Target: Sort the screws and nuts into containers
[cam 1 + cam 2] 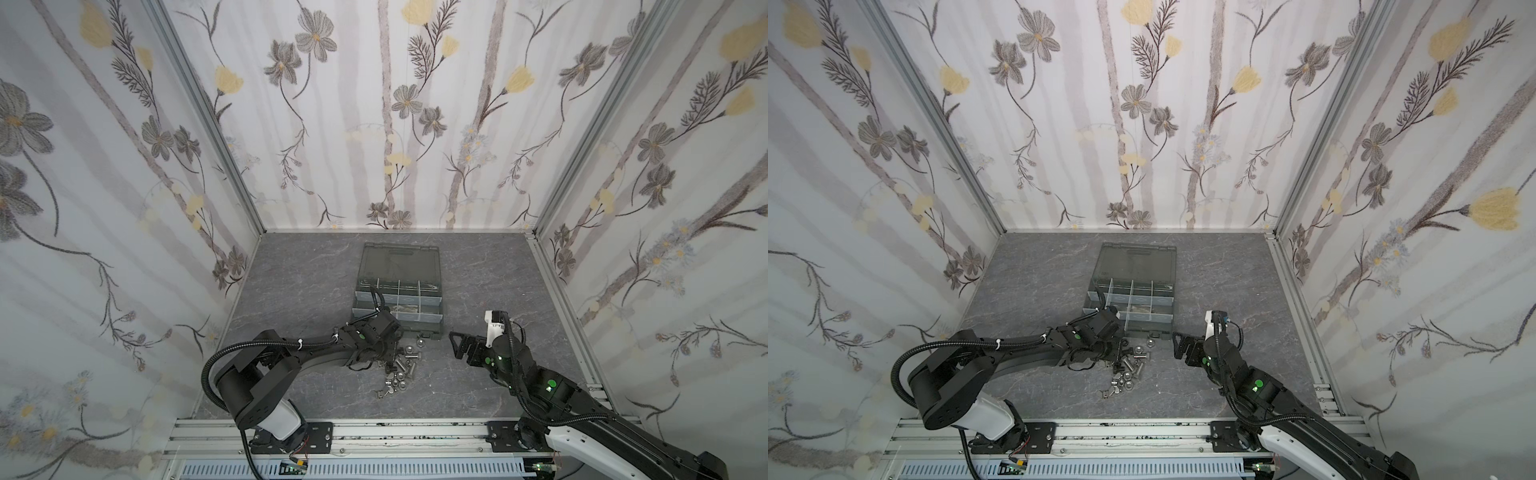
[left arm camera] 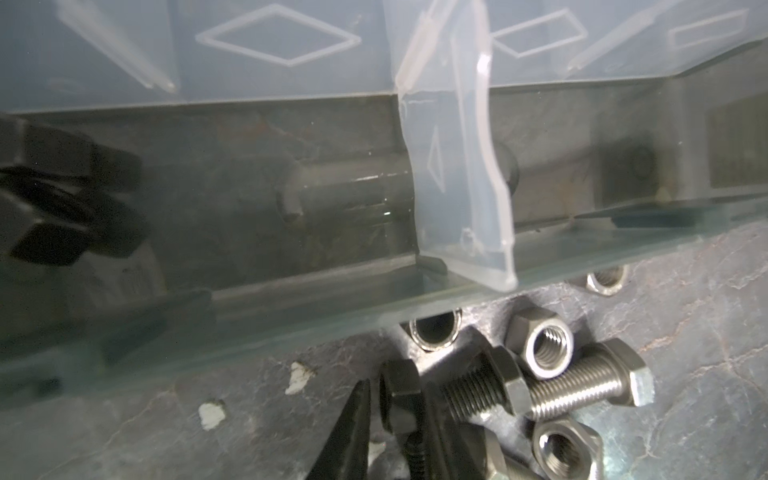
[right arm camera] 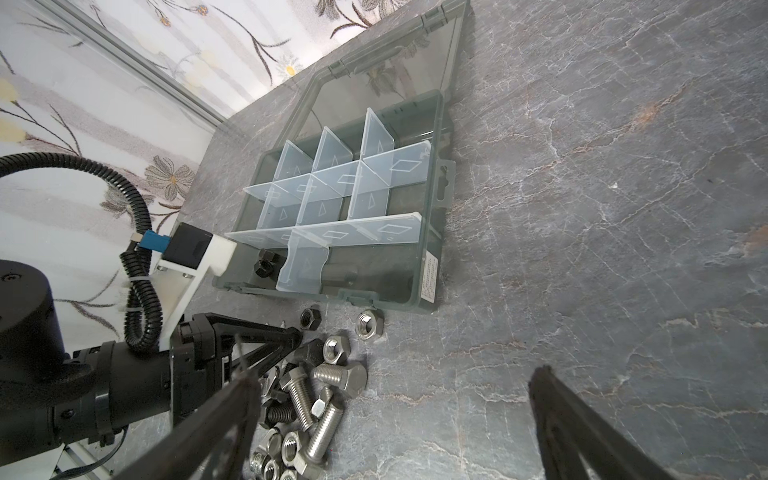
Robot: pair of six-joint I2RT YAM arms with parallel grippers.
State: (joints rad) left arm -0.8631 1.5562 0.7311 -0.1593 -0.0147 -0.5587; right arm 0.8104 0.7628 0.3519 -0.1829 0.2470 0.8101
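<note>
Clamping black hex-head metal screw [image 2: 405,415], left gripper [image 2: 397,390]; shaft lies along fingers [image 2: 353,432], head toward grey plastic organiser case [image 3: 409,297]; right gripper [image 3: 395,376] open, empty.

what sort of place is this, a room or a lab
Probably a robot test booth, not a home: a left arm and right arm bolted to an aluminium rail, floral panels in metal framing on three sides, and a tabletop holding an organiser case and loose screws and nuts.
</note>
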